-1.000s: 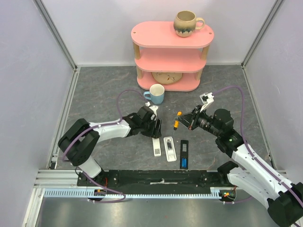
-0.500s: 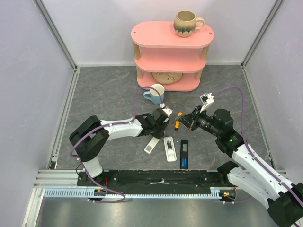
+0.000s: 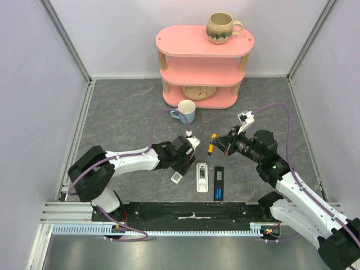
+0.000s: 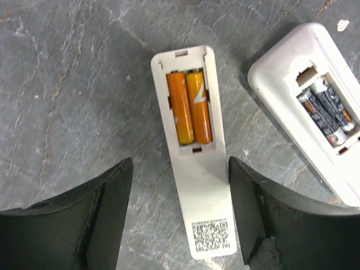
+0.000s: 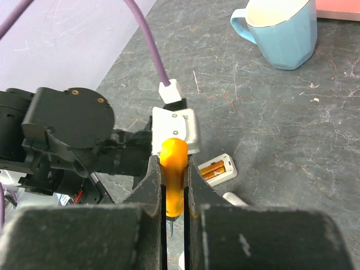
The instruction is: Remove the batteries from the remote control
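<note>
Table [image 3: 124, 112] of grey stone pattern, with a three-tier pink shelf unit [image 3: 185, 40] at its far side and a beige mug [image 3: 222, 27] on the top tier. A blue mug [image 3: 185, 111] stands on the table in front of the shelf. The left gripper [image 4: 180, 164] hangs spread wide over a slim white remote [image 4: 198, 197] that lies back-up with its cover off, one finger to each side, gripping nothing. Just beside it lies a wider white remote [image 4: 278, 76], also uncovered, and further right a black piece [image 3: 219, 175] (cover or remote, it cannot be told). The right gripper [image 5: 174, 185] is clamped on an orange-handled screwdriver [image 5: 174, 154], tip down, above the table. Two orange batteries [image 4: 190, 107] sit side by side in the slim remote's bay. Dark cells [image 4: 326, 115] fill the wider remote's bay. Blue cells [image 3: 217, 194] lie in the near end of the black piece.
</note>
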